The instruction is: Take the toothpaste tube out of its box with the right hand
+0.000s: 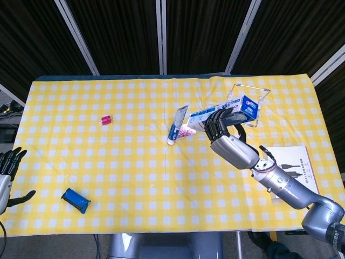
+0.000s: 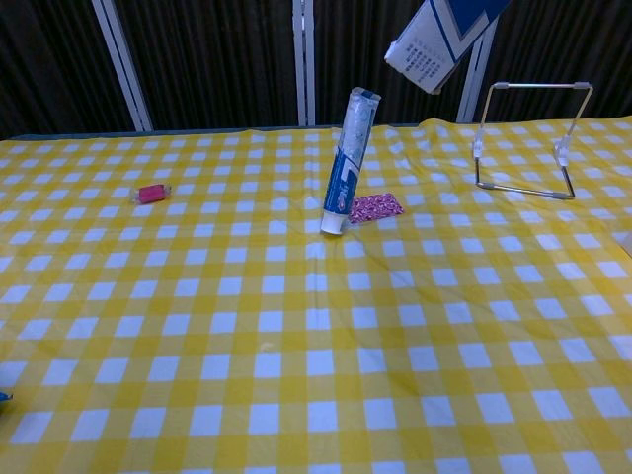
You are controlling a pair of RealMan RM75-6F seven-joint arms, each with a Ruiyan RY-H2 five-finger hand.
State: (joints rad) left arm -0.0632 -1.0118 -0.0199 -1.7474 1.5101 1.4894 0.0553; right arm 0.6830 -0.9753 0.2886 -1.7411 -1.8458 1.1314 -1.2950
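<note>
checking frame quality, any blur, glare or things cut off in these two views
Head view: sharp, evenly lit, right robot hand holding the box. Chest view: box cut off by the top edge, hand unseen; tube slightly soft, tilted; no strong glare.

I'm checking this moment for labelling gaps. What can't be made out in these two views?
- Chest view: the blue and white toothpaste box is cut off by the top edge, and the right hand holding it is out of frame.
- Head view: the right hand covers the box's middle.
- Either view: whether the blue and white toothpaste tube rests on its cap or is mid-fall.
- Head view: the left hand is cut by the left edge.
</note>
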